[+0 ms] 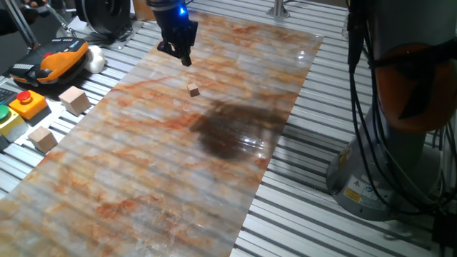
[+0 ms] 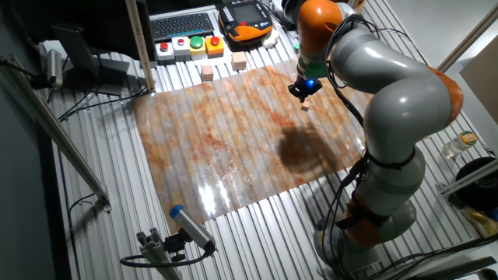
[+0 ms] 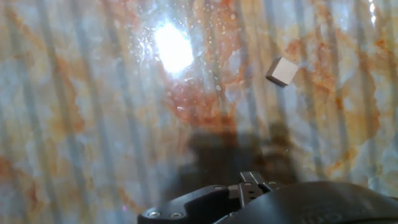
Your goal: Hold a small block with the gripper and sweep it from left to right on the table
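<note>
Lying corner-on and skewed to the tabletop's (image 1: 400, 235) ribs, the small block (image 1: 193, 89) sits apart from the raised hand (image 1: 180, 56), whose grip is shut.

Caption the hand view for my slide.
Small block lying free on the marbled sheet, ahead of the gripper.

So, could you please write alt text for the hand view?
A small block, a tan cube, lies free on the glossy orange-and-grey marbled sheet of the table, upper right of frame. A bright light glare sits upper centre; the gripper's dark body fills the bottom edge.
</note>
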You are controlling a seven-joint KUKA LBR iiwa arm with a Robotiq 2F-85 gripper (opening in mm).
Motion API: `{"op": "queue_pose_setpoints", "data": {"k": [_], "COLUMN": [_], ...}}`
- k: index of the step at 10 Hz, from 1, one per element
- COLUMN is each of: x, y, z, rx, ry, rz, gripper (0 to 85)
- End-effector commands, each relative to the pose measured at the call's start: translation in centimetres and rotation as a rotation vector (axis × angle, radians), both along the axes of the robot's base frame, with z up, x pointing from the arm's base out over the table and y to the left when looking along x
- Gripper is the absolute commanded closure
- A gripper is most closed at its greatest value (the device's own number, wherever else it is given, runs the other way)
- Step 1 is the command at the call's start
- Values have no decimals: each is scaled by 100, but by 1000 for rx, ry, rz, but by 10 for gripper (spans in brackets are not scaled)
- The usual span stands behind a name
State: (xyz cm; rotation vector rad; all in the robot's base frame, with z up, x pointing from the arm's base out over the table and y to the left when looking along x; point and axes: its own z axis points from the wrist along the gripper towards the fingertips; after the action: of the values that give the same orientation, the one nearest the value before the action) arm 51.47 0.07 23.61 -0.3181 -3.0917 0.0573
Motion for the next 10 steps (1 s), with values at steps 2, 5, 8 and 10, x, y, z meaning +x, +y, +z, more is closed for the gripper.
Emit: {"op": "queue_pose_setpoints", "data": {"k": [2, 5, 8, 10], "x": [1, 1, 1, 1], "y": [0, 0, 0, 0], "z": [-2, -2, -2, -2], "rx": [-17, -9, -12, 0], "ry": [-16, -9, -35, -2], "rz": [-57, -77, -104, -99], "gripper": [850, 850, 850, 850]}}
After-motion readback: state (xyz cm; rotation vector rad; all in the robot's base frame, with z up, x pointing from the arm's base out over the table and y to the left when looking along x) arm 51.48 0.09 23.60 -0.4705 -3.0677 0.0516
